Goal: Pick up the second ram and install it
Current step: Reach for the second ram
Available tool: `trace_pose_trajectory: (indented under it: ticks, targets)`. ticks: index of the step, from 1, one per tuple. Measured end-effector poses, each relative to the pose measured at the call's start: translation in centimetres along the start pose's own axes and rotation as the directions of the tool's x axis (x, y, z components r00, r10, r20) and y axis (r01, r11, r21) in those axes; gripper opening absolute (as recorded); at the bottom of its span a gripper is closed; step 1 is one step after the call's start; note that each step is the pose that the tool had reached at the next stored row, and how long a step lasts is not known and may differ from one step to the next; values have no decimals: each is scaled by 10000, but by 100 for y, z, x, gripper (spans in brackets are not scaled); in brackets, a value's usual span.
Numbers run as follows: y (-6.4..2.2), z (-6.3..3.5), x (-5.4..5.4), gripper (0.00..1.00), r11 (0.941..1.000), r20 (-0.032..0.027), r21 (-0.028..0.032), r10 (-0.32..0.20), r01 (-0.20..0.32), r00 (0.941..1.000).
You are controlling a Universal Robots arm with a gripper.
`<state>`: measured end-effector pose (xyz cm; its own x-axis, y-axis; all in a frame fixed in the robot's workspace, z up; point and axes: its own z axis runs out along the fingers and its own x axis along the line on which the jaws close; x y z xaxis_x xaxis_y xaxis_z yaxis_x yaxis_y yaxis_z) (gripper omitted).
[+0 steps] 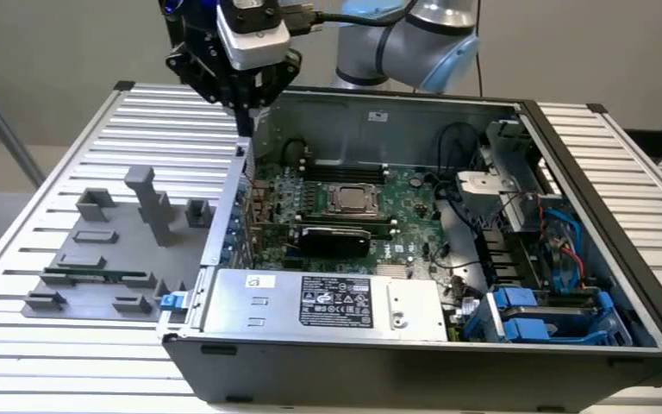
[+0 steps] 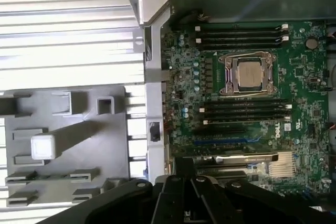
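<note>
The second ram (image 1: 96, 276) is a thin green stick lying in a slot of the grey holder block (image 1: 101, 250), on the slatted table at the exterior view's left. My gripper (image 1: 244, 110) hangs high over the left wall of the open computer case (image 1: 423, 362), well apart from the stick. Its black fingers are closed together with nothing between them. In the wrist view the gripper (image 2: 184, 169) sits over the case wall, between the holder block (image 2: 68, 140) and the green motherboard (image 2: 304, 108). Dark memory slots (image 2: 244, 114) run beside the processor socket (image 2: 249, 72).
A grey power supply (image 1: 331, 302) fills the case's near side, and blue drive bays (image 1: 538, 315) with cables sit at the exterior view's right. Upright grey posts (image 1: 147, 203) stand on the holder block. The case's left wall (image 2: 155, 129) separates the holder from the motherboard.
</note>
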<state>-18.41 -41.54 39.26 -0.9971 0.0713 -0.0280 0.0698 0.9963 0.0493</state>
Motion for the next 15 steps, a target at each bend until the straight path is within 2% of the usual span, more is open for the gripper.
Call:
trace_pose_trajectory:
  ticks: [6,15]
  targets:
    - [-88,-11,268,0,10000,30,-2,-2,2,10000]
    - [-202,-12,671,0,10000,33,-3,-2,2,10000]
